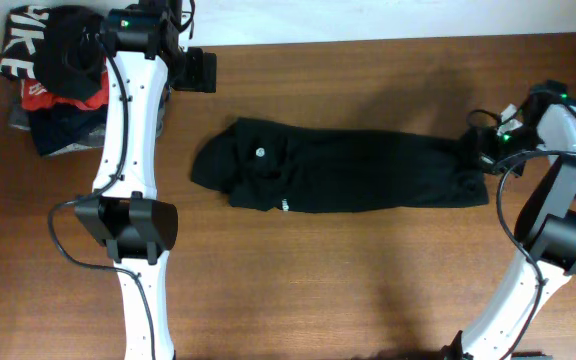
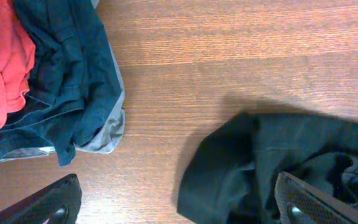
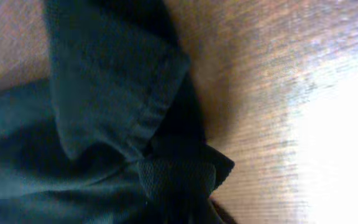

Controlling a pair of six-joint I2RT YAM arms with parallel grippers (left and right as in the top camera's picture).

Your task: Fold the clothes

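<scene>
The left pincer [image 2: 176,200] is spread wide, upper left. The right pincer [image 1: 480,148] grips the right end of the soft black T-shirt [image 1: 348,182], mid-frame on the brown wooden desk [image 1: 368,290]. It looks light and floppy; pinch corners.

T-shirt [image 1: 348,180]: plain black, tiny white marks | counter [image 1: 368,290]: brown wood grain | garment pile [image 2: 73,68]: red, navy, grey, black-with-white lettering

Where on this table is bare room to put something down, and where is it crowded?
Widest bare patch of table: near side of the black T-shirt, between left arm and right arm. A narrower strip runs between the T-shirt and the far edge. Crowded: the far left corner with the clothes pile, and the T-shirt's right end at the right gripper.
</scene>
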